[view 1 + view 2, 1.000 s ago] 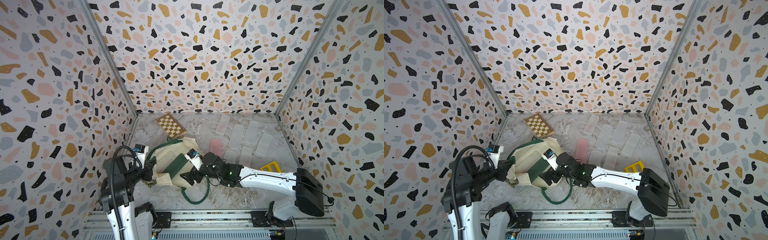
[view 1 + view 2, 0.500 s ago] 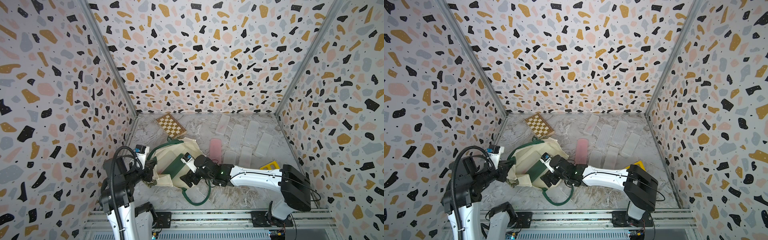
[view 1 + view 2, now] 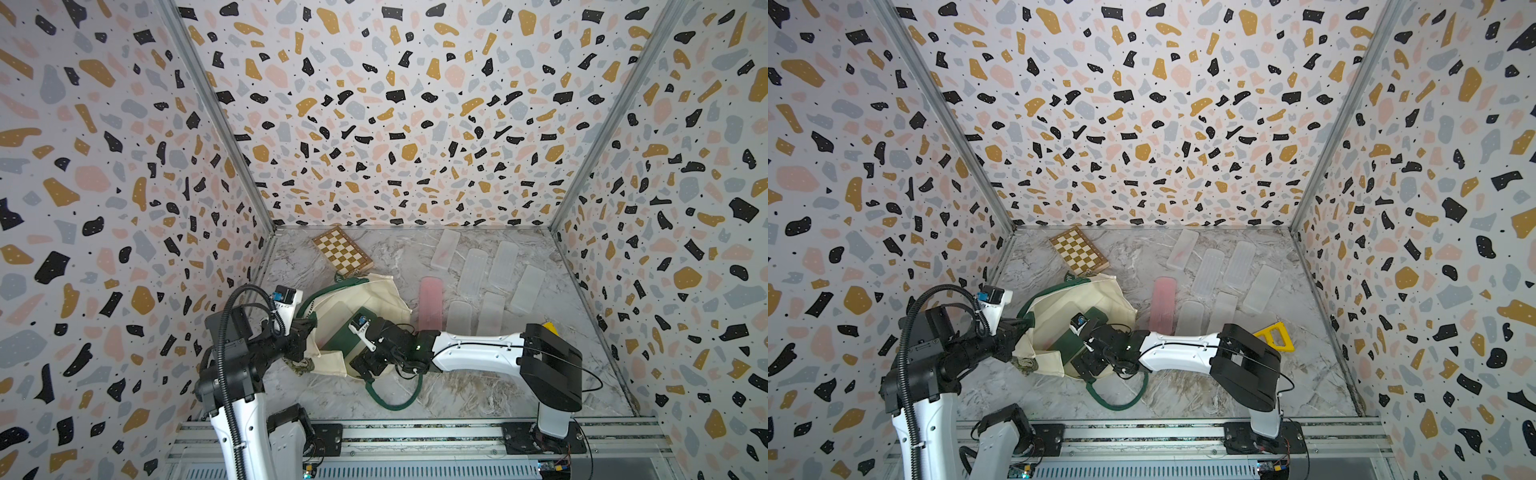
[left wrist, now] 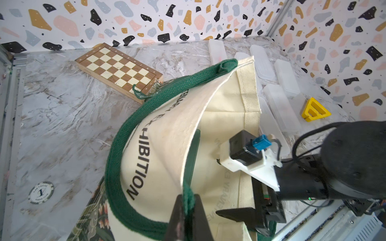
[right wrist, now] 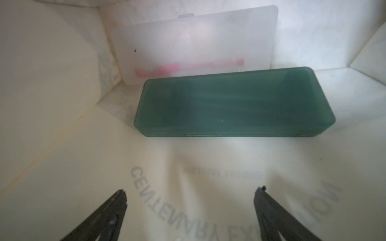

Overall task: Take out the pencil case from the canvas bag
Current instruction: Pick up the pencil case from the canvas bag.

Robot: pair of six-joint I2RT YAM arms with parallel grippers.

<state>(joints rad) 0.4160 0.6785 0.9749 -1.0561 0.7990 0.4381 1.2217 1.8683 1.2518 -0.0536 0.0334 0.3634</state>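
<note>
Lying on marbled tabletop (image 3: 478, 395) between terrazzo walls (image 3: 395, 104), canvas bag (image 3: 374, 299) — left claw (image 4: 189, 200) pinching its handle (image 4: 117, 150), right claw (image 5: 192, 190) spread, apparently inside.

Stereo overhead, wrist cameras near canvas bag (image 4: 167, 129)

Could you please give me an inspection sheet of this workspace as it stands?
Surface: marbled tabletop.
Job's things: canvas bag lying open; green pencil case and frosted case inside.
Clutter: chessboard, pink case, clear cases, yellow triangle, poker chip.
End effectors: left end effector shut on bag's green strap; right end effector open inside bag, short of green pencil case.
Cables: black conduit looping over left arm; thin cable on right arm.
Surroundings: terrazzo-print walls, metal rail.
</note>
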